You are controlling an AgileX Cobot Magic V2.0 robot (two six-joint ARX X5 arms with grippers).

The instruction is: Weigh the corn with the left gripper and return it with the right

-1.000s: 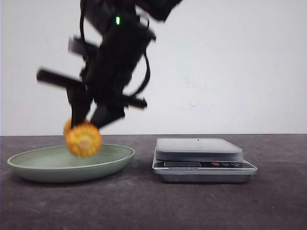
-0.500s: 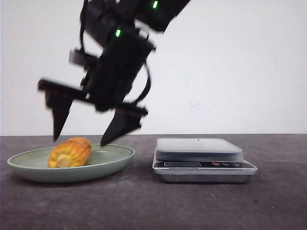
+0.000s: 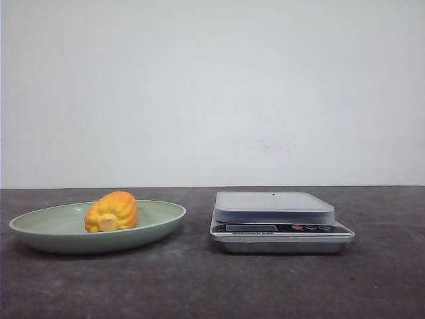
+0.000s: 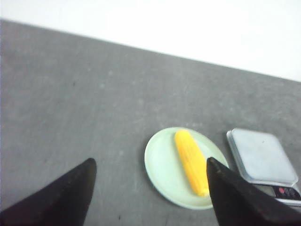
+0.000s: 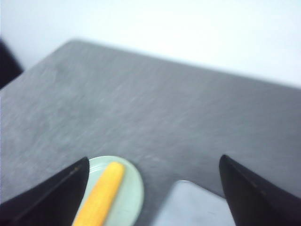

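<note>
While both the left gripper (image 4: 148, 195) and right gripper (image 5: 153, 197) hung wide open, empty and high above the table, we noted the corn (image 3: 111, 211) lying in the green plate (image 3: 40, 229), the scale (image 3: 275, 207) bare, so we judged the task finished.

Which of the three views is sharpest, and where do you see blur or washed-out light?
Front view: sharp, evenly lit, corn and scale crisp. Left wrist view: mildly soft, wall overexposed. Right wrist view: blurriest, corn and green plate smeared.
</note>
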